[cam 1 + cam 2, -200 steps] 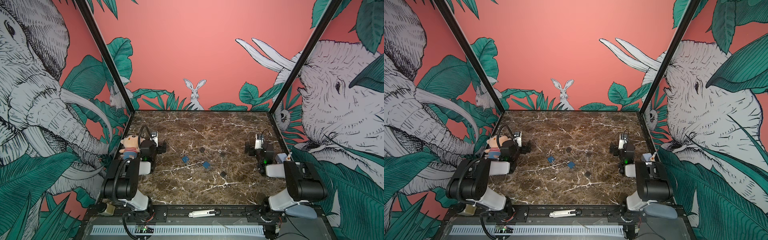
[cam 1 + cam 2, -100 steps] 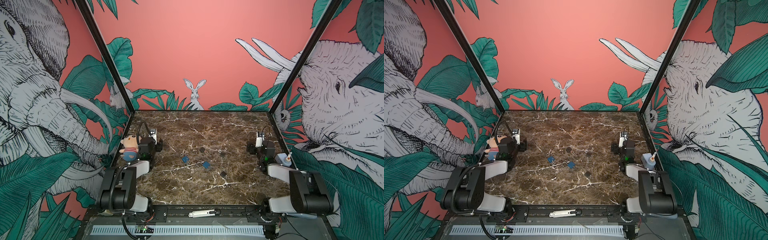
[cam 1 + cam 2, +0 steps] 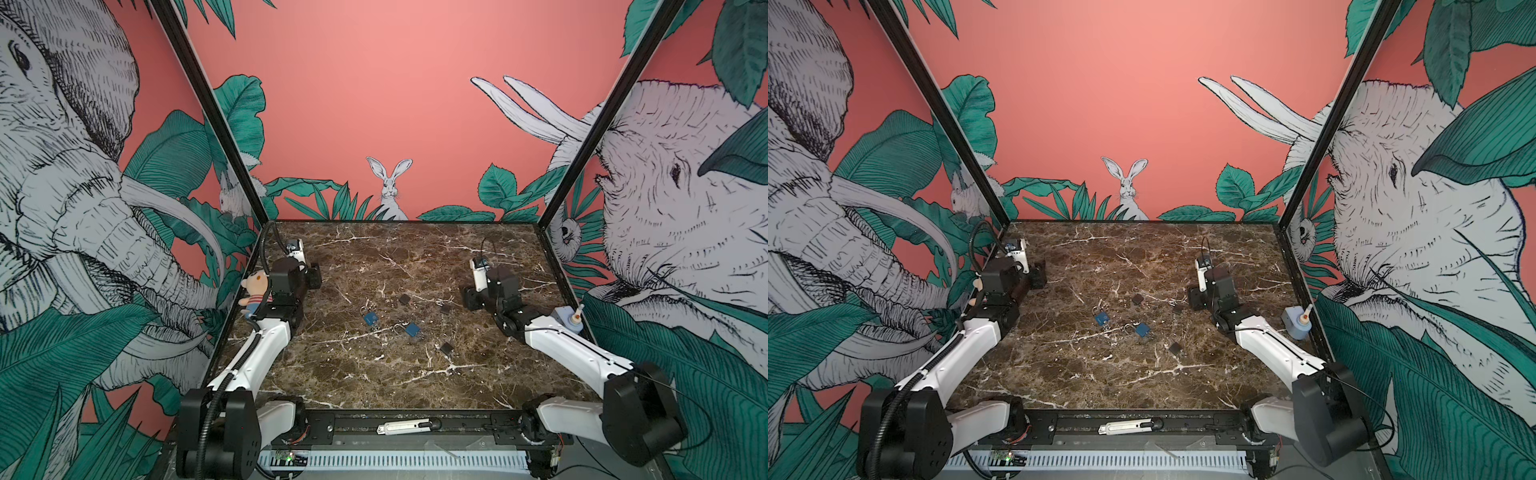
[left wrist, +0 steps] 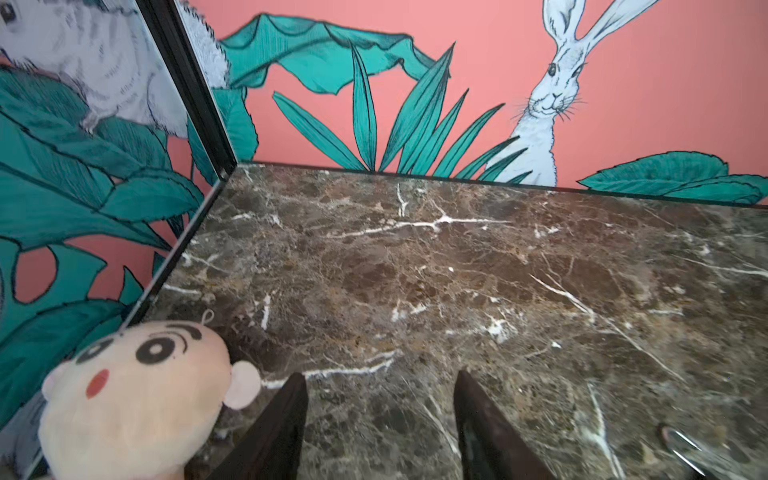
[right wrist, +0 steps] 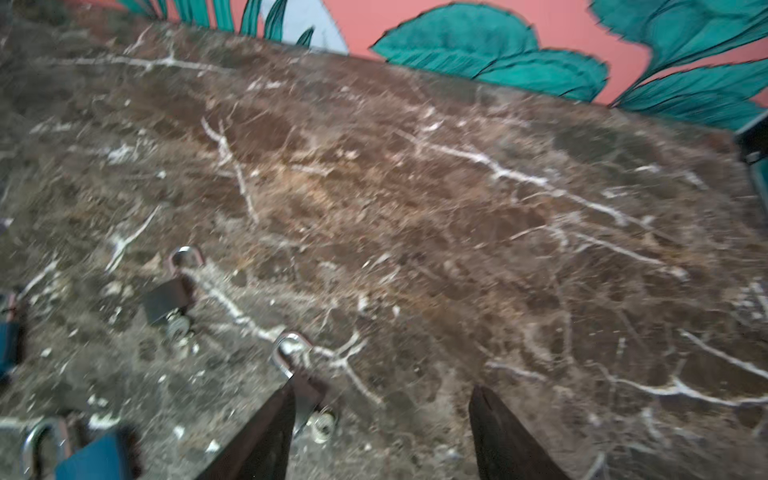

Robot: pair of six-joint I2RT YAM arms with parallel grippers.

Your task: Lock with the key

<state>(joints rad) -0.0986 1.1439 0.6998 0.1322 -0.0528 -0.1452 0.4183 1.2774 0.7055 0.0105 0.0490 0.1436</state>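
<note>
Brown marble tabletop, coral jungle-mural walls, padlocks scattered mid-surface

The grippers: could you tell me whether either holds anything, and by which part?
Nothing is held. The left gripper and the right gripper are both open over the table; a dark padlock lies beside the right jaws, not between them.

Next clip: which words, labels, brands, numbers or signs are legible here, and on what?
No text is readable.
Markings on the blue padlocks and dark padlocks, if any: too small in both top views, blurred in the right wrist view.
The plush toy: a face only, no lettering.
The walls: animals and leaves, no words.
</note>
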